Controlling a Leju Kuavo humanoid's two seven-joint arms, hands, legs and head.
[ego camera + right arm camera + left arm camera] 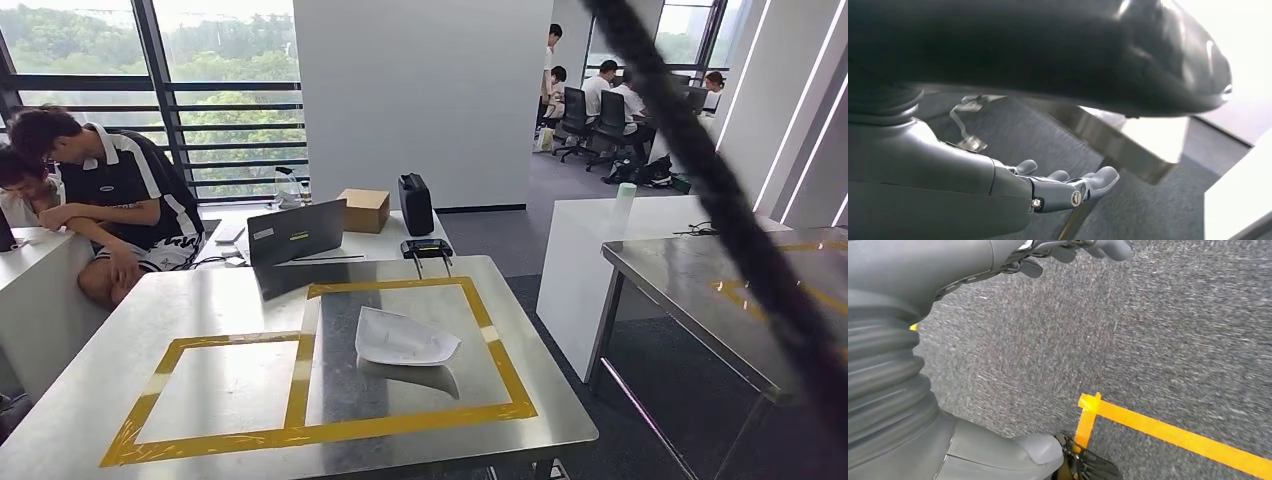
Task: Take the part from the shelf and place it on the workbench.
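- Your left hand [1068, 250] hangs over the grey carpet [1158, 330] – fingers apart, nothing in them; yellow floor tape [1168, 432] runs across the carpet beneath it.
- Your right hand [1068, 185] is likewise loose, its fingers [1103, 177] spread and slightly curled with nothing held. Beyond it you can see the corner of a steel surface and dark carpet.
- The part [405, 340] – a white, shallow, curved-edged piece – lies on the steel surface [200, 300] in front of you, inside the right-hand of two squares marked in yellow tape [400, 428], roughly at that square's middle and well clear of the surface's near edge.
- At the surface's far edge a black device [427, 249] sits just beyond the taped square.
- Past that edge, on a white desk, you have an open laptop [296, 232], a cardboard box [365, 209] and a black case [415, 203] standing upright.
- A person [120, 195] sits beside the far left corner, leaning on a white counter.
- A second steel bench [700, 280] stands apart to the right, also marked with yellow tape.
- A blurred black cable [720, 200] crosses the right of the head view.
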